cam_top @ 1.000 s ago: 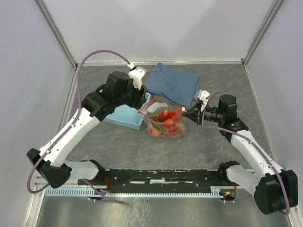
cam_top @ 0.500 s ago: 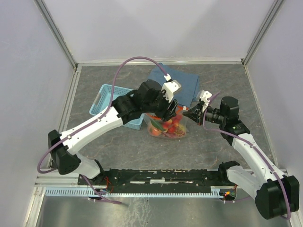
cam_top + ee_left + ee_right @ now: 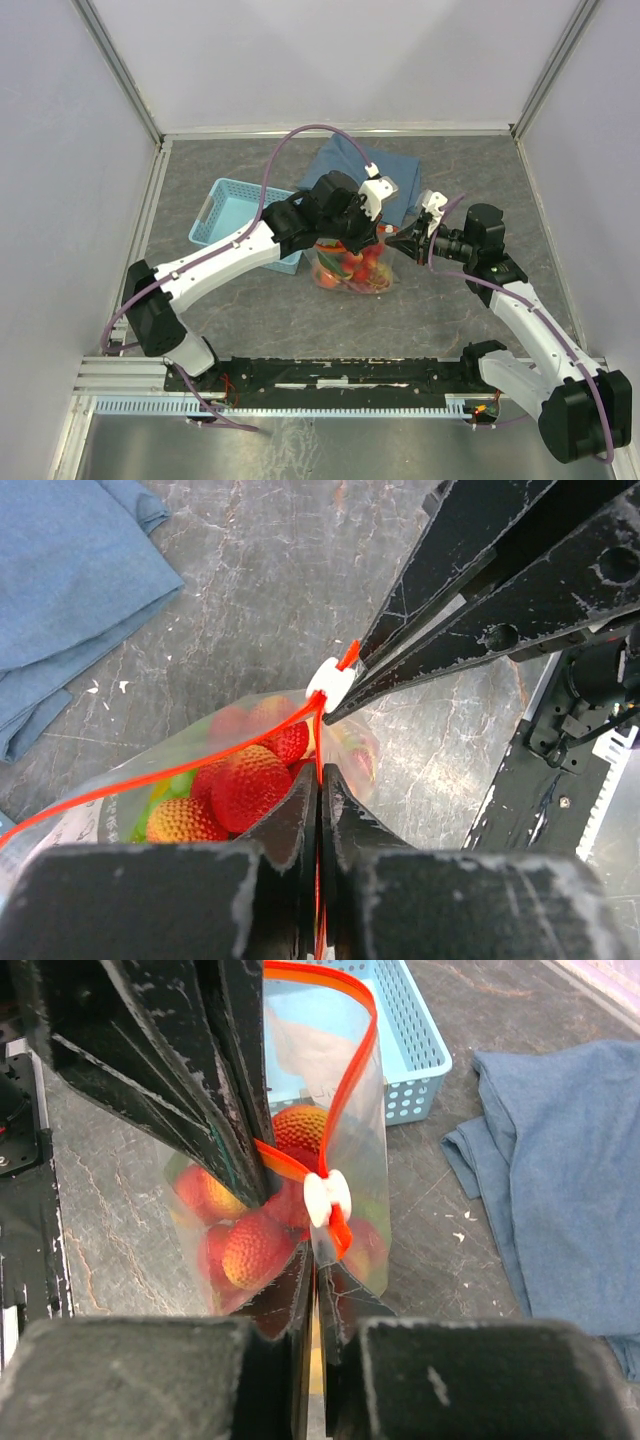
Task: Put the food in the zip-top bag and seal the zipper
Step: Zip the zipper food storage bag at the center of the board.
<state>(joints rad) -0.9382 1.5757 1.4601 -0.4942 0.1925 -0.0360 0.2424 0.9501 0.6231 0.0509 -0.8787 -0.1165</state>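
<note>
The zip-top bag (image 3: 348,270) stands upright mid-table, clear and crinkly, with the food inside: strawberries (image 3: 245,785) and orange-yellow pieces (image 3: 250,1250). Its red-orange zipper (image 3: 150,778) runs along the mouth to a white slider (image 3: 330,680). My left gripper (image 3: 320,772) is shut on the zipper strip just short of the slider. From the other side my right gripper (image 3: 318,1260) is shut on the bag's edge right under the slider (image 3: 326,1198). In the top view the two grippers, left (image 3: 378,238) and right (image 3: 398,243), meet tip to tip at the bag's right corner.
A light blue basket (image 3: 232,215) sits left of the bag, partly under my left arm. A folded blue cloth (image 3: 362,168) lies behind the bag. The grey table is fenced by metal rails and white walls.
My left arm has swung right from over the basket to the bag's mouth and shut on the zipper strip. My right gripper has kept its hold on the bag's corner.
</note>
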